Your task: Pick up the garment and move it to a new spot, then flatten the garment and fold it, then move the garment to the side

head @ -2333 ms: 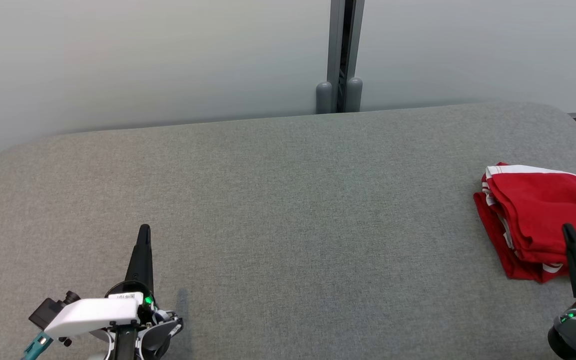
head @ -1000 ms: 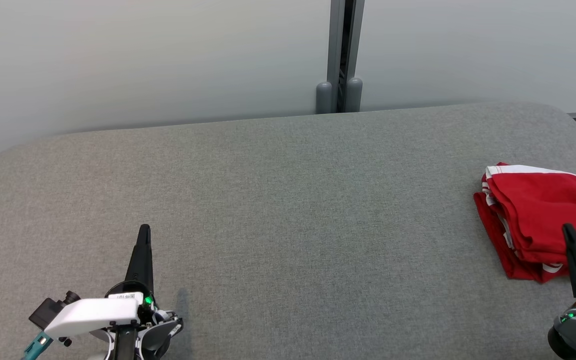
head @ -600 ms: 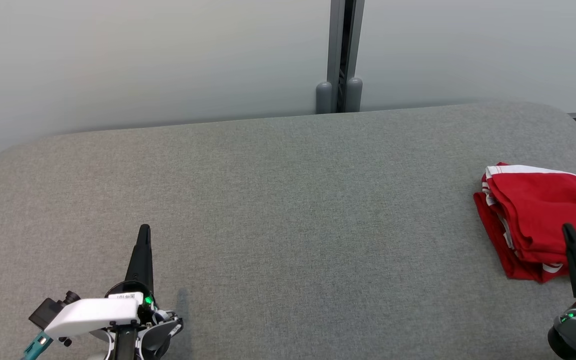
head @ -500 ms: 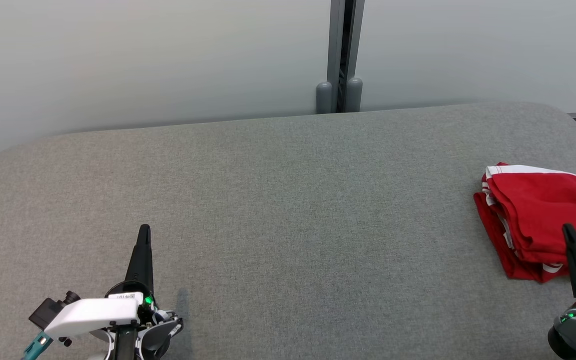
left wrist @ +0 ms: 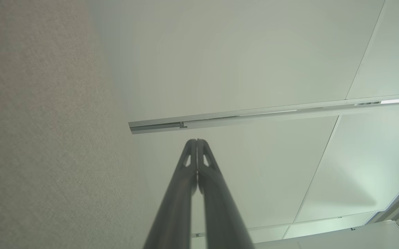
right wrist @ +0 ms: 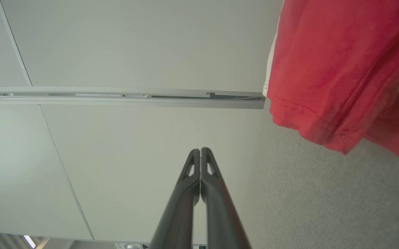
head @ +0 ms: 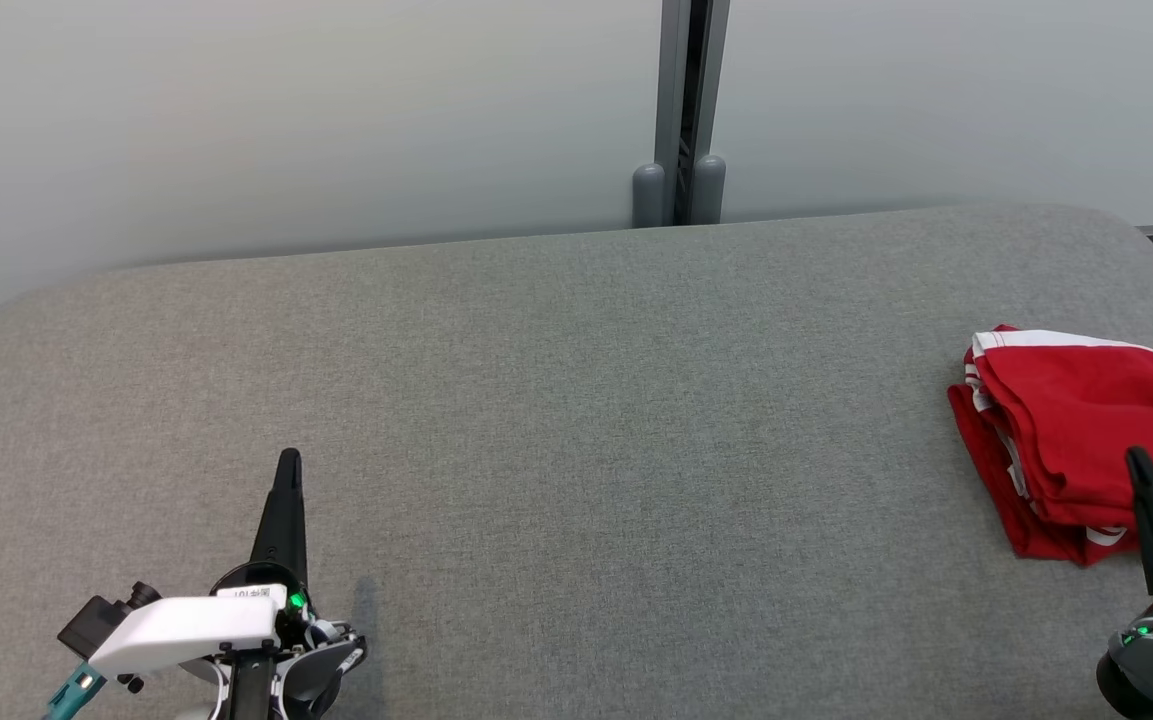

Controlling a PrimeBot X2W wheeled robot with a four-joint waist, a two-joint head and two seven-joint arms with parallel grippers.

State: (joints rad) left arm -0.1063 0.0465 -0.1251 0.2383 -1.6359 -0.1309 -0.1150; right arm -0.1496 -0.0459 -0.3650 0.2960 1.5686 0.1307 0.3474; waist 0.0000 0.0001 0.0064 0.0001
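Left gripper (head: 288,458) pinched fully closed, empty, low over the near-left corner of the grey padded bench (head: 576,400), fingers pointing toward the far edge. Right gripper (head: 1133,458) likewise closed on nothing, at the near-right corner. Folded red garment (head: 1086,420), white trim, lies at the right edge, just beside the right fingers, apart from them in the wrist view.

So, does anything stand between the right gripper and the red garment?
Nothing visible does. The right gripper, fingers shut, sits right at the near edge of the red garment. In the right wrist view, just the pale wall behind and a strip of bare grey cushion show between the fingertips and the cloth.
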